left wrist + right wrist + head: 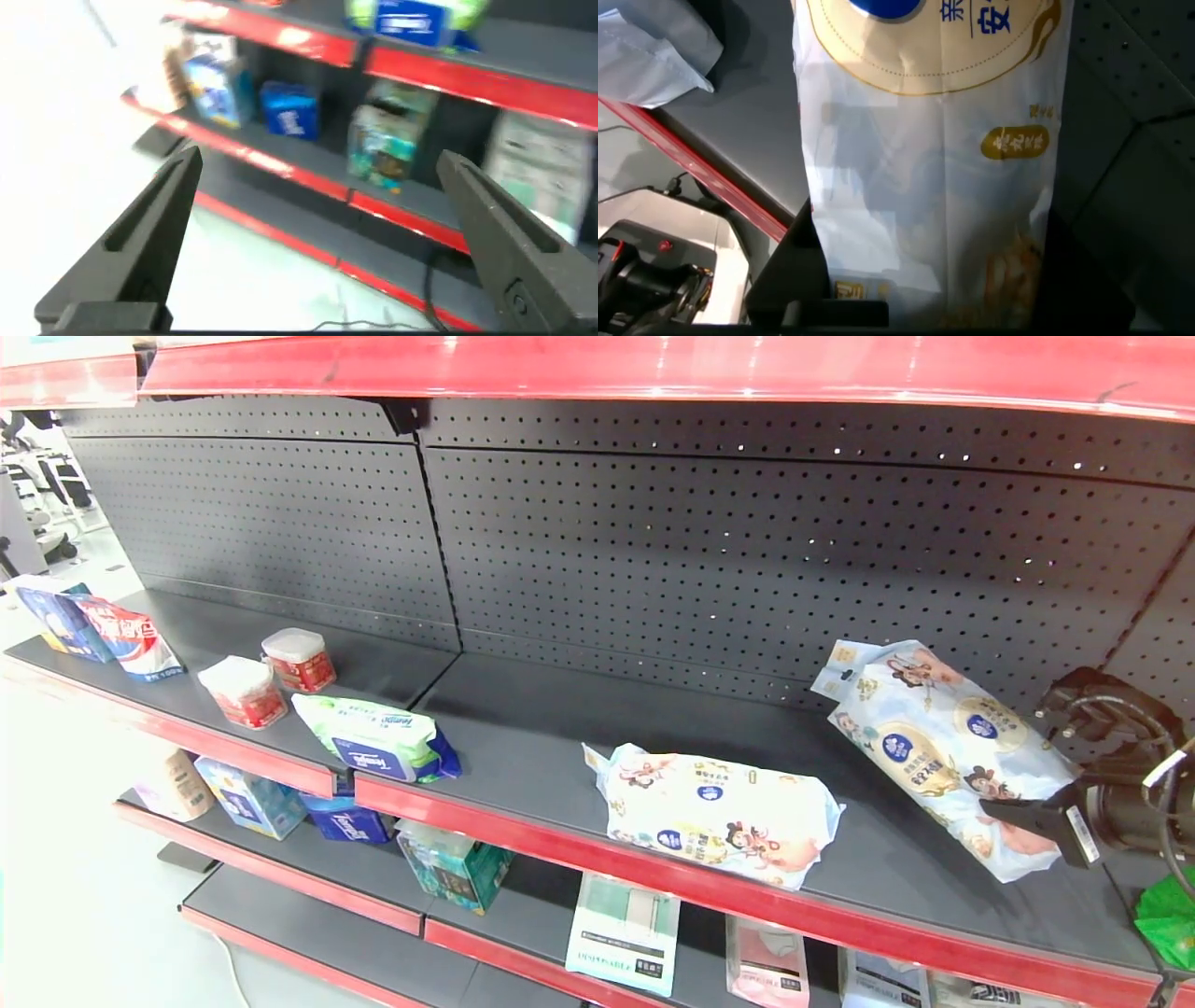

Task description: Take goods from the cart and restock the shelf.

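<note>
Matte dark shelf point(523, 728), glossy pillowy pack point(934, 737) in right gripper point(1032, 817)

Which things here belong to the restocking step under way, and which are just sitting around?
In the job:
- tilted pack, clamped in the right gripper
- shelf board beneath it
- left gripper, open and empty

Just lying about:
- flat pack
- green wipes pack
- red tubs
- lower-shelf boxes

The flat pack point(714, 812) lies on the shelf point(523, 728); right of it, the right gripper point(1013, 814)'s tilted pack point(943, 737).
</note>
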Tool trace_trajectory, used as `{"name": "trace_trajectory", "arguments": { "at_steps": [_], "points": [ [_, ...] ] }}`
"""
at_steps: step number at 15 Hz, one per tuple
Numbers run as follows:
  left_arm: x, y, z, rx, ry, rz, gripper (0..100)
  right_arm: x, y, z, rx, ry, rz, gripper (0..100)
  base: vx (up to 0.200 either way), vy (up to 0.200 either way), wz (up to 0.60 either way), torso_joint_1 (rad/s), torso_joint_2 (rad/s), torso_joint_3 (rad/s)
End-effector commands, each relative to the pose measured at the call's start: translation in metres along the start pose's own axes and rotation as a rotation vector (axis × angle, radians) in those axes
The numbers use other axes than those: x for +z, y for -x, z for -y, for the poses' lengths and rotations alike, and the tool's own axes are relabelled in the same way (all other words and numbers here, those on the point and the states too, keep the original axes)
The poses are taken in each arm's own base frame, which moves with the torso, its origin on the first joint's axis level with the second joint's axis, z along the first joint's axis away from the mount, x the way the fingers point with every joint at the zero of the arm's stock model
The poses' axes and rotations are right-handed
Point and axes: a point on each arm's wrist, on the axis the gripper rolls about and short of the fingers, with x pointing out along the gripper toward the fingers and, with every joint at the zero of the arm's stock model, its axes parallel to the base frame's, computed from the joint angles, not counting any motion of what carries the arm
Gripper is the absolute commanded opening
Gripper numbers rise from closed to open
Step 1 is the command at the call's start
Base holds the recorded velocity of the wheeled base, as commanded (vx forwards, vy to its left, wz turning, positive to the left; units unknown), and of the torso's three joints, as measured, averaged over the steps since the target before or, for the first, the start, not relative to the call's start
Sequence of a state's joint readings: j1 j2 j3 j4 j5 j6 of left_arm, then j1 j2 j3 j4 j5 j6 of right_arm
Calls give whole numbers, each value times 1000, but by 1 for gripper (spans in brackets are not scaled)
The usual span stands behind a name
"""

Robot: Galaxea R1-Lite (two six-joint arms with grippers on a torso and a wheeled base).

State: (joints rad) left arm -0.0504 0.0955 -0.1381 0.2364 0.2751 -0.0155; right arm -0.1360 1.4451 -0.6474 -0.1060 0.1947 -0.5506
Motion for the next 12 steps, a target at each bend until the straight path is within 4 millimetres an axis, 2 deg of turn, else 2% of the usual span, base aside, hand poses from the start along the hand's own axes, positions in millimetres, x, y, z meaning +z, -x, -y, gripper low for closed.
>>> {"name": "trace_trajectory", "arguments": {
  "at_steps": [1, 2, 3, 7, 12],
  "points": [
    [-5, -4, 6, -17, 41, 58, 100, 0, 1, 0, -2, 0, 2, 0, 0, 0, 0, 0, 0, 0],
    [-7, -10, 9, -90, 50, 137, 100, -1, 1, -1, -1, 0, 1, 0, 0, 0, 0, 0, 0, 0],
    [-13, -11, 11, -203, 40, 109, 100, -1, 1, 0, 0, 0, 0, 0, 0, 0, 0, 0, 0, 0],
    [-15, -6, 10, -257, 26, 184, 100, -2, 0, -1, 2, -2, -6, 0, 0, 0, 0, 0, 0, 0],
    [-15, -5, 10, -257, 24, 190, 100, -1, -10, 0, 47, 14, -8, 0, 0, 0, 0, 0, 0, 0]
  ]
}}
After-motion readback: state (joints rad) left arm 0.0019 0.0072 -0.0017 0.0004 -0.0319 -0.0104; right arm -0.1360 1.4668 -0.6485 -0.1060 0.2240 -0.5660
